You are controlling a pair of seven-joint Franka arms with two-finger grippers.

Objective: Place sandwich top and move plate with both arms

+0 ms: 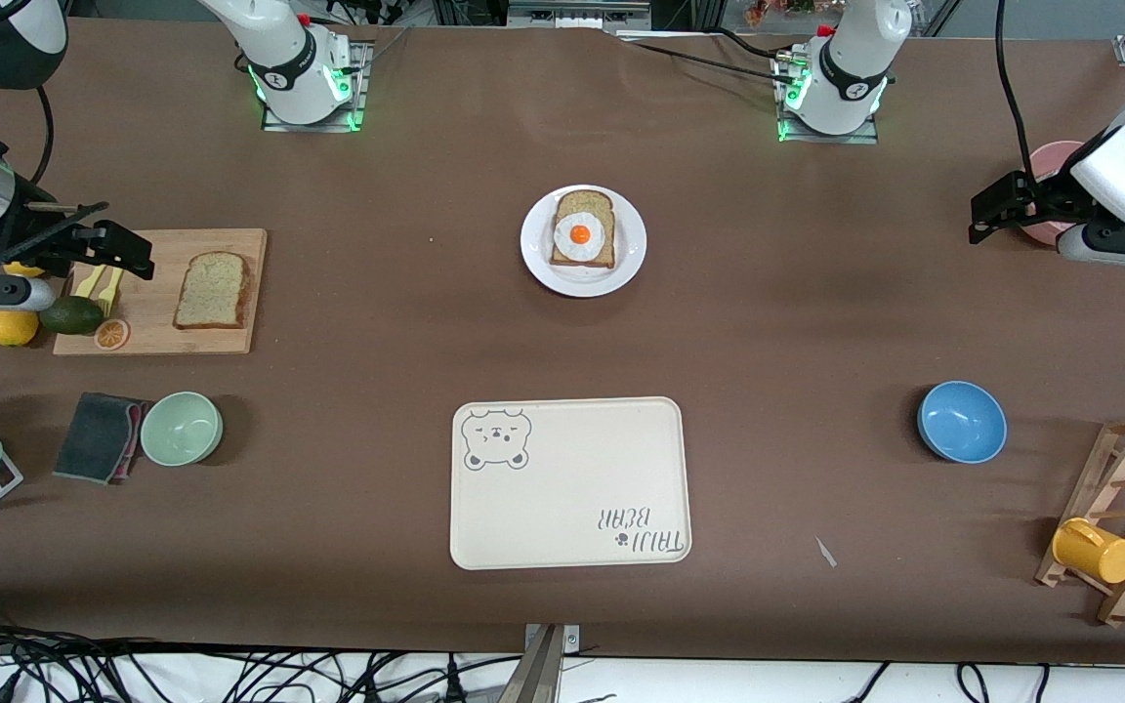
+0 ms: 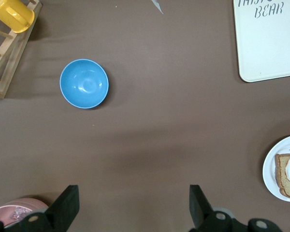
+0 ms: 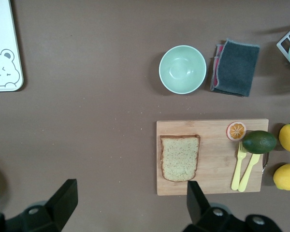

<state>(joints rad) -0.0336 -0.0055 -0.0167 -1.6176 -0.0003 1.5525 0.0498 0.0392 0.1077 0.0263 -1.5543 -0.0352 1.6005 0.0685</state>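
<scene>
Start of task. The bread slice (image 1: 214, 290) lies on the cutting board (image 1: 230, 337) at the desk's right-arm end; the plate (image 1: 533, 256) sits mid-desk. The right gripper (image 1: 118, 249) hovers spread over the board's edge, the left gripper (image 1: 997, 207) spread, waiting. Risk: an off-centre pinch could drop the slice.
</scene>
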